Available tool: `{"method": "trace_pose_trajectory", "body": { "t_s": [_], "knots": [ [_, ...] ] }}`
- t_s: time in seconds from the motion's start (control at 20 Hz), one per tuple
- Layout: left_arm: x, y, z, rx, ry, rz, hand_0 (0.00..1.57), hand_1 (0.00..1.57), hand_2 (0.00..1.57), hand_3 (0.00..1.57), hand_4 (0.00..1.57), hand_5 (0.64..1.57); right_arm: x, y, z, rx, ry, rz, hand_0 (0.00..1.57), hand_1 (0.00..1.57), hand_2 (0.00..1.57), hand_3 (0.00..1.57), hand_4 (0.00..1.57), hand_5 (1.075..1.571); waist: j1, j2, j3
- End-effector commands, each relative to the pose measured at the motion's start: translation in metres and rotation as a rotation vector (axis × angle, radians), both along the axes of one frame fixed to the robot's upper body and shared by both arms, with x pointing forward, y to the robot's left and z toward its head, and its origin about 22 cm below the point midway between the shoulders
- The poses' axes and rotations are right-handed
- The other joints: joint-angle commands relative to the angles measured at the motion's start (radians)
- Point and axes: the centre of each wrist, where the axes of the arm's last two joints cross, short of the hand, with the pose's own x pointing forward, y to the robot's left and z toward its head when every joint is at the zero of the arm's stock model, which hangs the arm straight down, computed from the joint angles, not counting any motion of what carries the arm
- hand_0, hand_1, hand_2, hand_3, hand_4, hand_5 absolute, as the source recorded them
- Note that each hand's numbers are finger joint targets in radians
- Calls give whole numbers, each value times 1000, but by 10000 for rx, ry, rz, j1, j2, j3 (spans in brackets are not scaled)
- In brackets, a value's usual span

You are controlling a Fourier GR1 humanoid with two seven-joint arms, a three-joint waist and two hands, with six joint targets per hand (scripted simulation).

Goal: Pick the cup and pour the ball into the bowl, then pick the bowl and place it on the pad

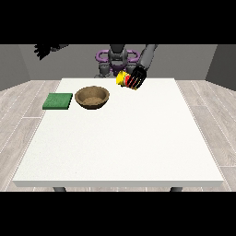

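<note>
I see my torso (pixel 116 60) small at the far edge, both arms out. The arm at the view's right comes down from the shoulder and angles inward, its black hand (pixel 137 78) low in front of the chest with the fingers curled round what it carries, knuckles towards me. The arm at the view's left is flung wide and high, well away from the body, and its hand (pixel 44 50) hangs there with the fingers spread and relaxed, holding nothing.
</note>
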Motion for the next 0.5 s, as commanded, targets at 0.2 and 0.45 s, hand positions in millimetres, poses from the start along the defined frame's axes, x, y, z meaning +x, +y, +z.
{"method": "trace_pose_trajectory", "body": {
  "t_s": [0.2,0.45],
  "knots": [
    [20,-45,16,3931,619,39,1221,1221,1571,1456,1140,1568,-12,-7,-28,-1,1044,-551,0,0,0,0,640,1566,648,-906,-10],
    [20,-92,36,4875,1044,-143,788,788,1571,1242,1081,1567,-9,-13,-34,-53,1244,-968,0,0,0,0,643,1565,976,-966,-31]
  ]
}}
